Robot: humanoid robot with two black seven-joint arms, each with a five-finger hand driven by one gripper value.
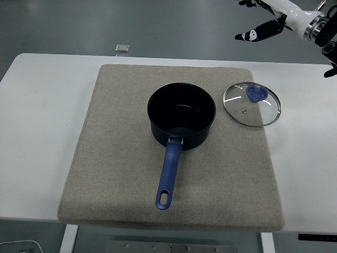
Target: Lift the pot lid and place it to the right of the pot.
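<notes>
Judging by the layout, your job looks finished: the round glass lid with a blue knob (251,104) lies flat on the beige felt mat (121,158), just right of the open dark-blue saucepan (181,116). Your white right hand (274,16) hovers high above, fingers spread, empty.

Right robot hand (276,13) up high in the top right corner, black fingers (258,32) spread loose, palm empty, wrist angled inward.
</notes>
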